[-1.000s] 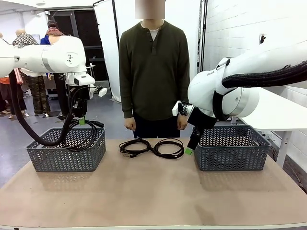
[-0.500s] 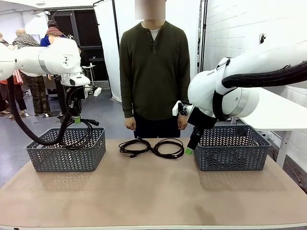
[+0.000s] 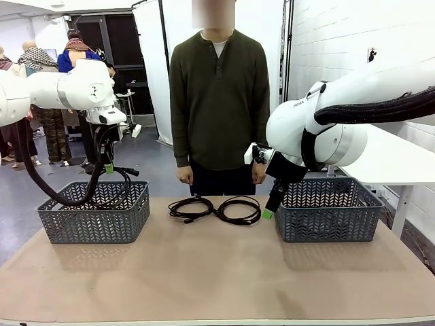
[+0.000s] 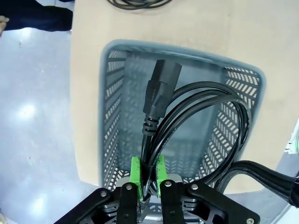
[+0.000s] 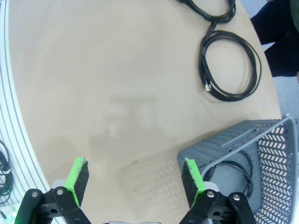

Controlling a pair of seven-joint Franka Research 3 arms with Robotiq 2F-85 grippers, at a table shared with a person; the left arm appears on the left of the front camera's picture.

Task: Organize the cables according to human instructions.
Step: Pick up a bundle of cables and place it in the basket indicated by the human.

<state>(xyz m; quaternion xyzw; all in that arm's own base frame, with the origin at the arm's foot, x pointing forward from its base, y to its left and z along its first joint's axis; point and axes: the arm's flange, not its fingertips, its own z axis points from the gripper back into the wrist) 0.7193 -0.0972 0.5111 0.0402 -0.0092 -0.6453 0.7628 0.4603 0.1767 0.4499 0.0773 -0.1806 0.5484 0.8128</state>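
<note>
Black cable (image 4: 161, 88) clamped in left gripper (image 4: 148, 169) hangs over left-frame basket (image 3: 92, 224); we note right gripper (image 5: 135, 177) open and empty, another cable (image 5: 229, 163) apparently in right-frame basket (image 5: 275, 154), two coils (image 3: 217, 212) unsorted mid-frame.

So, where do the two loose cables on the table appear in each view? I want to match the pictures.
Front view: the loose cables lie side by side in the middle, near the far edge of the table.
Left wrist view: part of one loop, cut by the top edge.
Right wrist view: upper right, one loop whole, the other cut by the top edge.
Shared landmark: the person's dark trousers, just beyond the cables.
</note>
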